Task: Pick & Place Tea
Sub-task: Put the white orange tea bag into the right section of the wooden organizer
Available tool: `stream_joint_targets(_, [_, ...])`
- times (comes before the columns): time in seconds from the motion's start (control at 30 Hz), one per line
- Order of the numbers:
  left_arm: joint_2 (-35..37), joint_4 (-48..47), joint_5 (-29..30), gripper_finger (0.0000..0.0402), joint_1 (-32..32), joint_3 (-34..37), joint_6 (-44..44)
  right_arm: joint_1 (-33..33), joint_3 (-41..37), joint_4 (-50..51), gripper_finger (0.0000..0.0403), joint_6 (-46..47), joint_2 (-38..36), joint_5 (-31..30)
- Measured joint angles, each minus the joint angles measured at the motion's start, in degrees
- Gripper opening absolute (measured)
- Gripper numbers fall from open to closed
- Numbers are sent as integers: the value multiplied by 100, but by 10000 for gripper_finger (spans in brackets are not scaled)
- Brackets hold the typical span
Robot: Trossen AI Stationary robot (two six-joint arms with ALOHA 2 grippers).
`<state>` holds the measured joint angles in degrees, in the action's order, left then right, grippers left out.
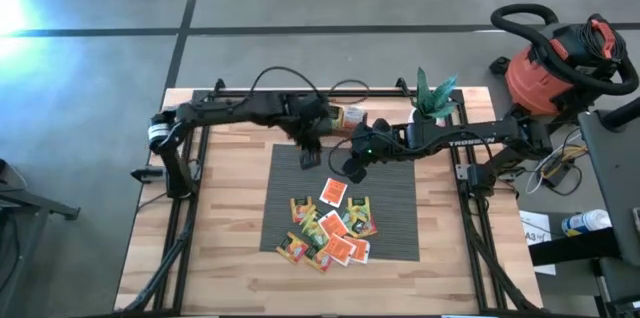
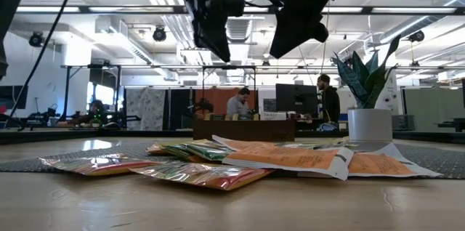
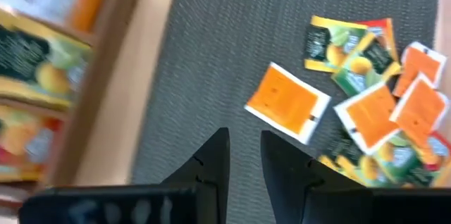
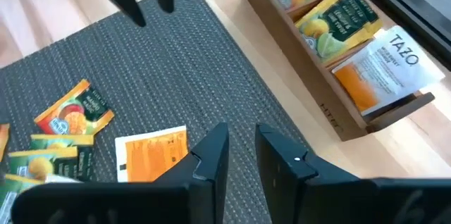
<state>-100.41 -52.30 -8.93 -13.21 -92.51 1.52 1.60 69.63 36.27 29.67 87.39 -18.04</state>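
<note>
Two end effectors above mat (image 1: 400, 208); tray (image 4: 338, 55), plant (image 1: 435, 98) beyond.

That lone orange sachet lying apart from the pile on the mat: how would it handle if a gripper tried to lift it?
The orange sachet lies flat on the ribbed mat, so it probably offers little edge to pinch. It looks thin and light, likely flexing or sliding when nudged. Its glossy wrapper may slip between the fingers.
</note>
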Motion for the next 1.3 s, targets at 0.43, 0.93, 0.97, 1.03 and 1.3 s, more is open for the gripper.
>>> stream_joint_targets(0.43, [569,246,792,76,1003,975,-1873,-982,-454,-17,68,350,7,0])
stream_joint_targets(0.93, [591,747,993,76,1374,1217,-2818,-1501,-1140,-187,68,1355,-434,-147])
stream_joint_targets(0.97, [591,718,993,76,1391,1217,-2825,-1499,-1179,-219,68,1392,-444,-147])
stream_joint_targets(1.03, [591,650,998,76,1422,1217,-2808,-1495,-1215,-238,68,1574,-446,-159])
stream_joint_targets(1.3, [603,445,1195,76,1424,1217,-2349,-1490,-1248,-695,68,2570,-334,-428])
